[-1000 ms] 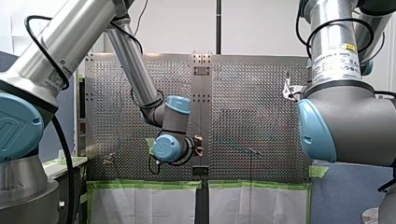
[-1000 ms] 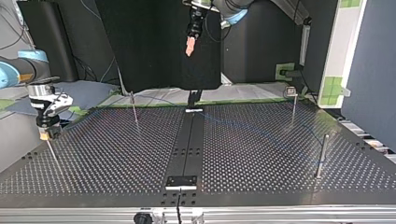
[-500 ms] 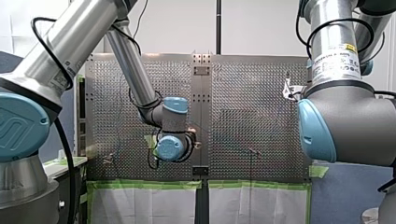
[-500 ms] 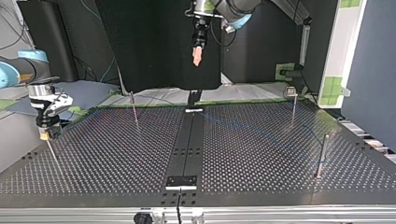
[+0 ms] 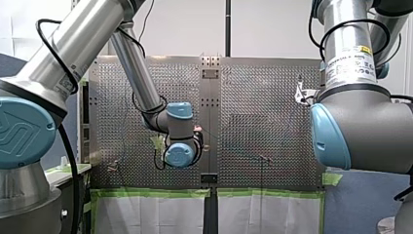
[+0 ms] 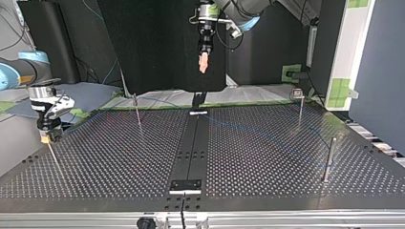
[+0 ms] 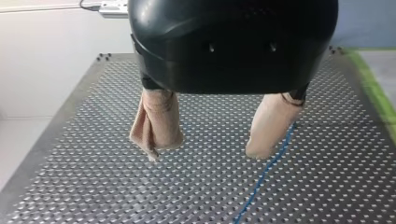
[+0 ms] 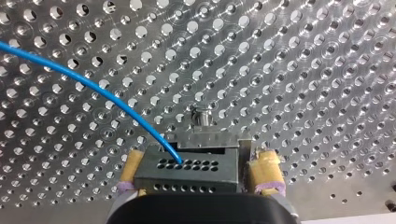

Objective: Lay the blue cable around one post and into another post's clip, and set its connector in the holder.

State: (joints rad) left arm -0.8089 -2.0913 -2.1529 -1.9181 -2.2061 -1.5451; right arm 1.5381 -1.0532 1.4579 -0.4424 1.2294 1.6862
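Top view: we look across a dark perforated table [image 6: 267, 162] with a plain black strip [image 6: 190, 152] running from near to far down its middle. Thin metal posts stand on it: one at the far left [image 6: 137, 112], one at the far right [image 6: 300, 107], and one nearer us at the right [image 6: 328, 160]. A black panel [image 6: 153, 47] stands behind the far edge.

Our left gripper [image 6: 204, 67] hangs high over the far middle, well apart from the table. In the left wrist view its two beige fingers [image 7: 156, 121] stand wide apart with nothing between them. The blue cable [image 7: 264, 173] lies on the table below and passes just beside one fingertip.

Our right gripper [image 6: 45, 136] is low at the top view's left edge. In the right wrist view its yellow pads [image 8: 267, 170] press on both sides of the dark connector [image 8: 191, 170]. The cable leaves the connector's face and curves away over the holes. A small metal stud [image 8: 201, 116] stands just ahead of the connector.

In the front view the table looks silver, with a white wall [image 5: 185, 27] beyond it. Green tape [image 5: 156, 192] and white cloth [image 5: 151, 214] run along its near edge.
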